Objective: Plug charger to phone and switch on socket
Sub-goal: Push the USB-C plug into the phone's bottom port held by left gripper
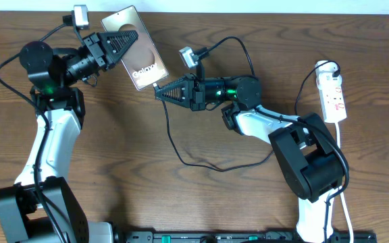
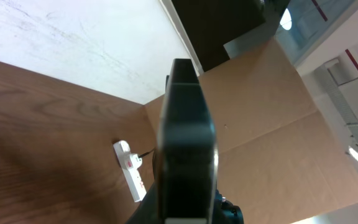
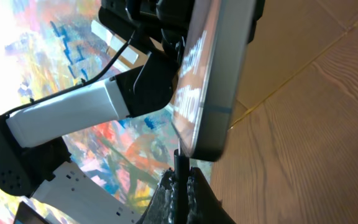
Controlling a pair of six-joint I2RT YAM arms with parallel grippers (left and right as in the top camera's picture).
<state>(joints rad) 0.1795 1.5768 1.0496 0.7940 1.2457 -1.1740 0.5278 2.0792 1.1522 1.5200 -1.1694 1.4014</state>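
The phone (image 1: 139,48), a brownish-grey slab with white "Galaxy" lettering, is held off the table by my left gripper (image 1: 121,42), which is shut on its upper end. The left wrist view shows the phone edge-on (image 2: 185,143). My right gripper (image 1: 161,92) is shut on the charger plug (image 3: 180,163). The plug tip meets the phone's bottom edge (image 3: 207,146). The thin black charger cable (image 1: 181,155) trails across the table. The white socket (image 1: 334,91) with red switch marks lies at the far right and also shows in the left wrist view (image 2: 132,171).
A brown cardboard wall (image 2: 272,112) stands beyond the table. The right arm's base (image 1: 309,162) sits just left of the socket's white lead (image 1: 343,175). The left arm's base (image 1: 39,209) is at the bottom left.
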